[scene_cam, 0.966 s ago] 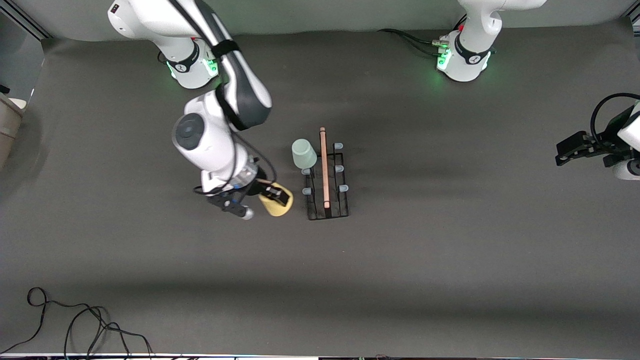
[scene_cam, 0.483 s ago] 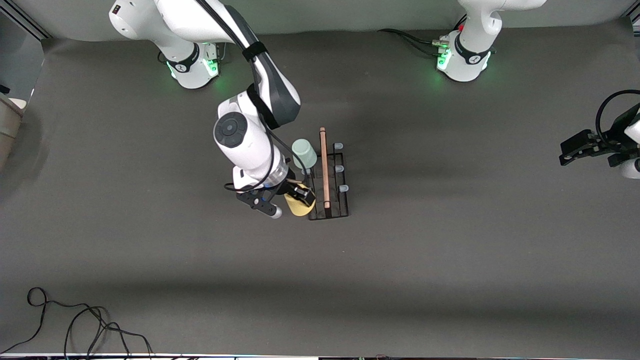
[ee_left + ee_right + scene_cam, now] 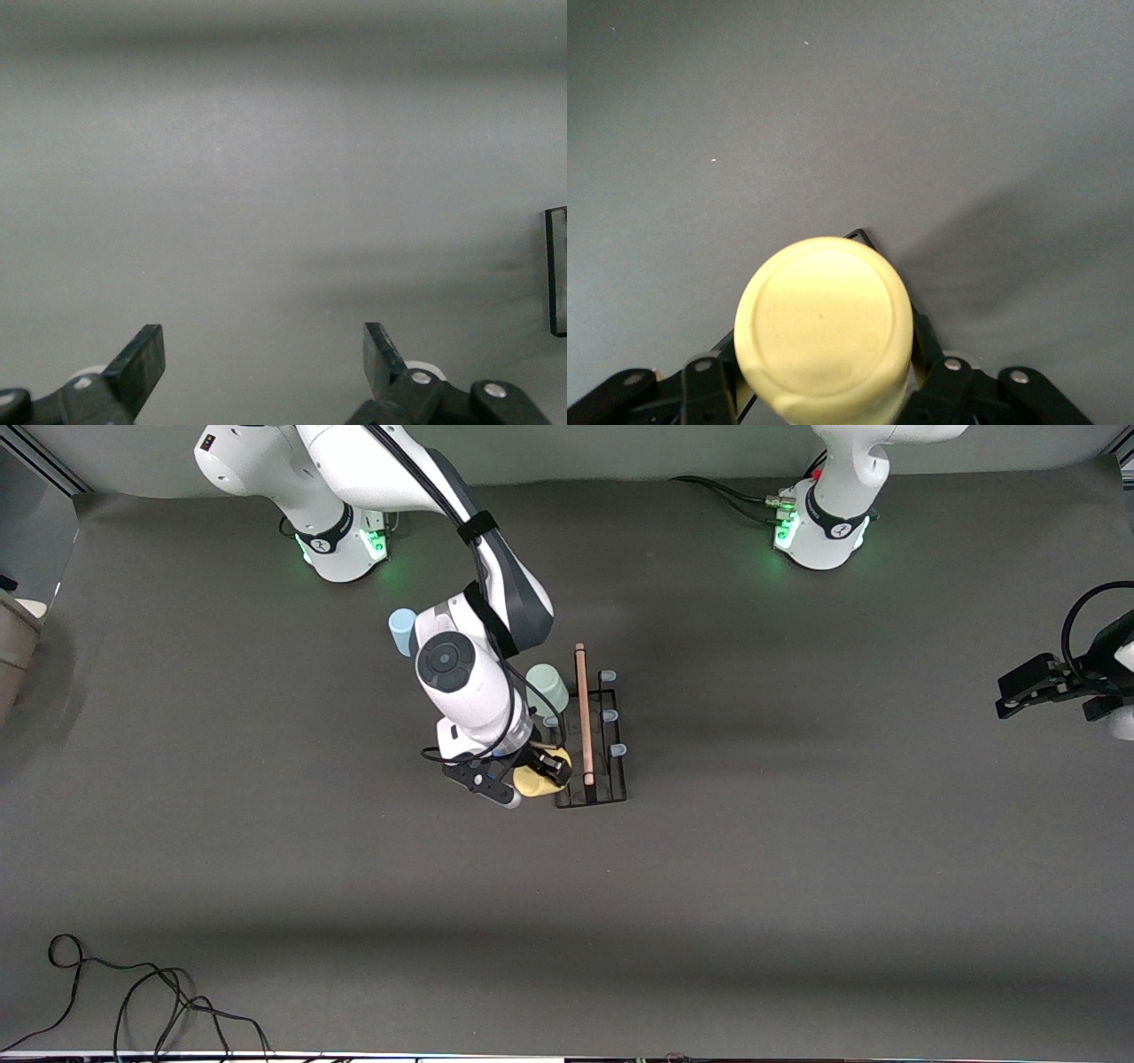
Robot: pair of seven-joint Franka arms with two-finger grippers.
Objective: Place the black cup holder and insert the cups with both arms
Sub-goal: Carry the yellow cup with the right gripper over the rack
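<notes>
The black cup holder (image 3: 611,790) stands mid-table, its wooden rod (image 3: 582,708) along the top. A pale green cup (image 3: 547,689) sits upside down on a peg in the row toward the right arm's end. My right gripper (image 3: 542,769) is shut on the yellow cup (image 3: 534,783), held base outward over the holder's corner nearest the front camera. In the right wrist view the yellow cup (image 3: 824,319) fills my right gripper (image 3: 824,394), with holder wire (image 3: 859,235) beneath it. A light blue cup (image 3: 402,631) stands beside the right arm. My left gripper (image 3: 1019,691) waits open at the left arm's end; its view shows the gripper (image 3: 263,354) over bare mat.
A black cable (image 3: 133,1001) lies coiled at the table's front corner on the right arm's end. A pale box (image 3: 13,646) sits past the mat's edge there. A corner of the holder (image 3: 556,266) shows in the left wrist view.
My right arm carried the yellow cup sideways to the holder's near corner. The holder shifted slightly toward the left arm's end. The light blue cup came into view.
</notes>
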